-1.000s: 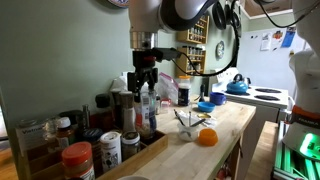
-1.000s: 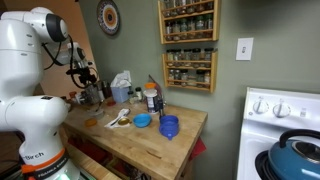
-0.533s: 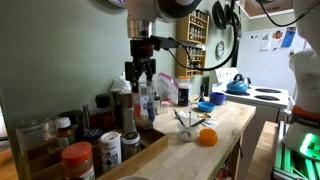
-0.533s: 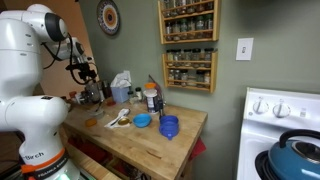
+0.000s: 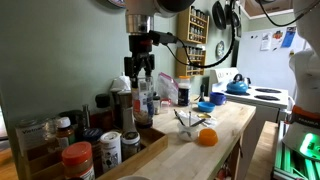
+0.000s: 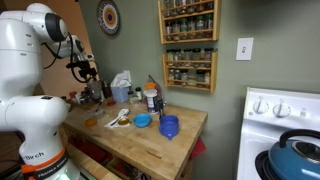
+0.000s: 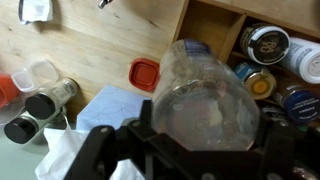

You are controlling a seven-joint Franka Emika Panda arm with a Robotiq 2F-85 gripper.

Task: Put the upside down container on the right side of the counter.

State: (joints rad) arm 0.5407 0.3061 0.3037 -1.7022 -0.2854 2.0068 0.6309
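Observation:
My gripper (image 7: 205, 138) is shut on the upside down container (image 7: 205, 92), a tall see-through plastic cylinder that fills the middle of the wrist view between the two black fingers. In both exterior views the gripper (image 5: 140, 72) (image 6: 86, 72) hangs from the arm and holds the container (image 5: 143, 98) (image 6: 91, 88) lifted above the crowded jars. The light-wood counter (image 5: 228, 128) (image 6: 150, 142) (image 7: 100, 40) lies below.
A wooden tray with several jars (image 7: 270, 50) sits under the gripper, with a red lid (image 7: 144, 73) and a blue tissue box (image 7: 110, 105) beside it. A small orange (image 5: 206, 137) plastic container, a blue bowl (image 6: 142, 121) and a blue cup (image 6: 168, 126) stand on the counter. A blue kettle (image 5: 237, 85) sits on the stove.
The gripper has risen a little with the container in it, lifting it higher above the jars.

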